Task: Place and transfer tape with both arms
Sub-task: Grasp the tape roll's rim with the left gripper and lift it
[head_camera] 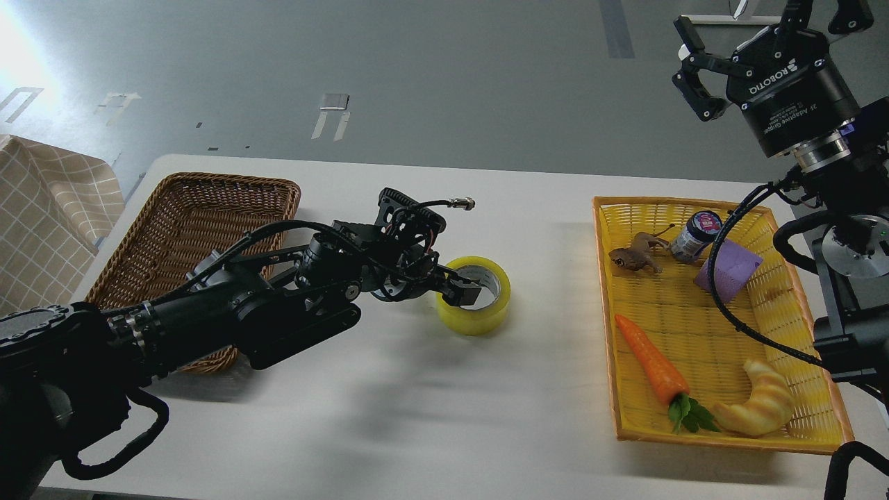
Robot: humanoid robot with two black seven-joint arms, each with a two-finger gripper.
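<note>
At the left edge of the white tabletop point(417, 430) we find a brown wicker basket point(208, 208), rectangular, with a tightly woven rim and a ribbed floor; the part of its interior that our left arm leaves visible holds nothing. Our left end effector point(464, 288) reaches across from the left and pinches the tape point(479, 309): one finger sits inside the grey-white core, the other against the outer wall of the roll. The tape lies flat near the centre of the tabletop, between the two baskets and well apart from both. It is a wide ring of glossy, translucent yellow film.

To the right stands a yellow plastic basket point(701, 437), rectangular, with an open lattice weave and an orange-tinted rim. It contains a brown toy frog point(635, 258), a small dark jar point(694, 237) lying tilted, a purple block point(729, 271), a smooth orange carrot point(649, 361) with green leaves, and a curved, ridged yellowish croissant point(760, 410).

Our right end effector point(694, 73) hangs high at the upper right, above the far corner of the yellow basket, with its black fingers spread and nothing between them. Its cylindrical body carries the ROBOTIQ marking.
</note>
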